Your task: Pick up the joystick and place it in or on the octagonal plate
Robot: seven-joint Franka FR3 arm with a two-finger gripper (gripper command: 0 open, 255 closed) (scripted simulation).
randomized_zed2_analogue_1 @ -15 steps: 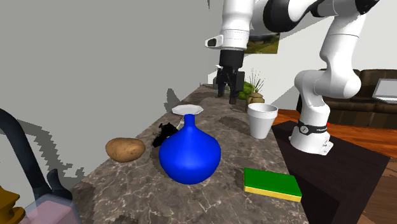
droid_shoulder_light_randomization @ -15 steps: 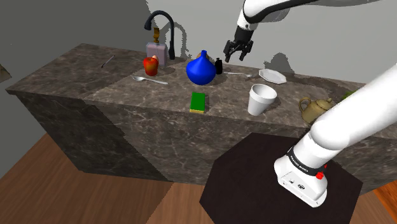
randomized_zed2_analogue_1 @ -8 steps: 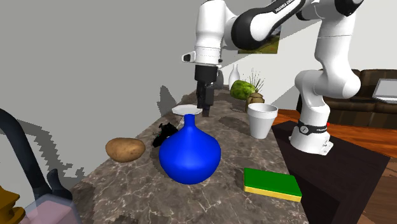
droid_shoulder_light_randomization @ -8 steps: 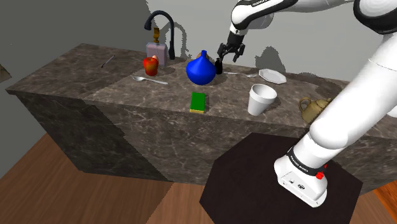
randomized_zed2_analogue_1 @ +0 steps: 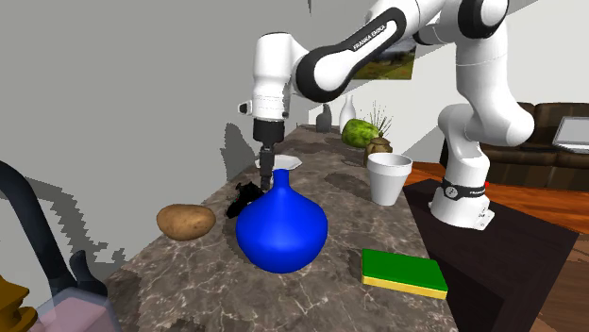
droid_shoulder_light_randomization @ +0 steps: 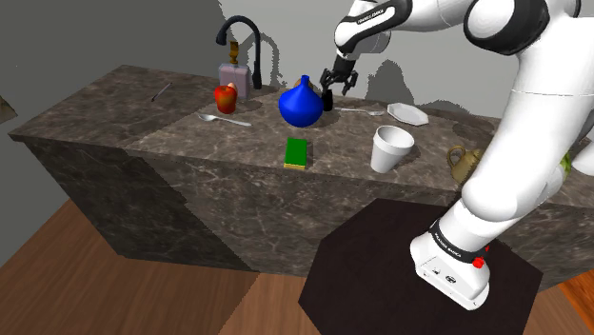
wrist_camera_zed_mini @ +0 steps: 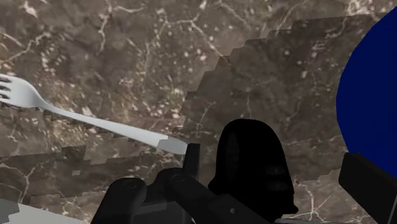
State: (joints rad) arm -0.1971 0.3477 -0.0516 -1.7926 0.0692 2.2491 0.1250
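The dark marble bench (droid_shoulder_light_randomization: 114, 95) carries a blue vase (droid_shoulder_light_randomization: 300, 105), with the black joystick (droid_shoulder_light_randomization: 327, 99) just right of it. The hand (droid_shoulder_light_randomization: 329, 87) hangs close over the joystick, fingers (wrist_camera_zed_mini: 369, 181) apart. The white octagonal plate (droid_shoulder_light_randomization: 407, 113) lies further right.

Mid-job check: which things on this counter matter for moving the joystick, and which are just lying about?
For the job: joystick, plate, end effector.

Lying about: vase, potato, sponge, cup, fork, spoon, apple, teapot.
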